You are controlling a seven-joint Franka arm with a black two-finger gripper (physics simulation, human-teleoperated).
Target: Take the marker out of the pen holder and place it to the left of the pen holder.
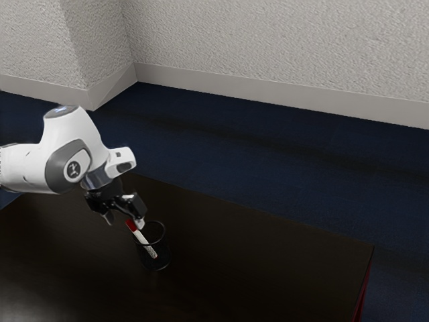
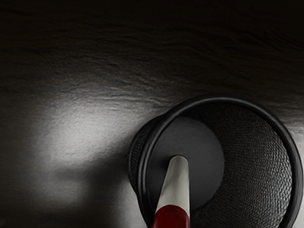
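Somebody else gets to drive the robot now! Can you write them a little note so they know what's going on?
Pincer: open, its two fingers apart, up by the red end of the marker; not gripping it.
Marker: in the pen holder, leaning, white part down inside, red end up at the rim.
Pen holder: standing on the dark table.
Done: the pincer is up close to the marker. Marker not out yet.
Left to do: close on the marker, lift it out, lay it to the left of the pen holder, let go.
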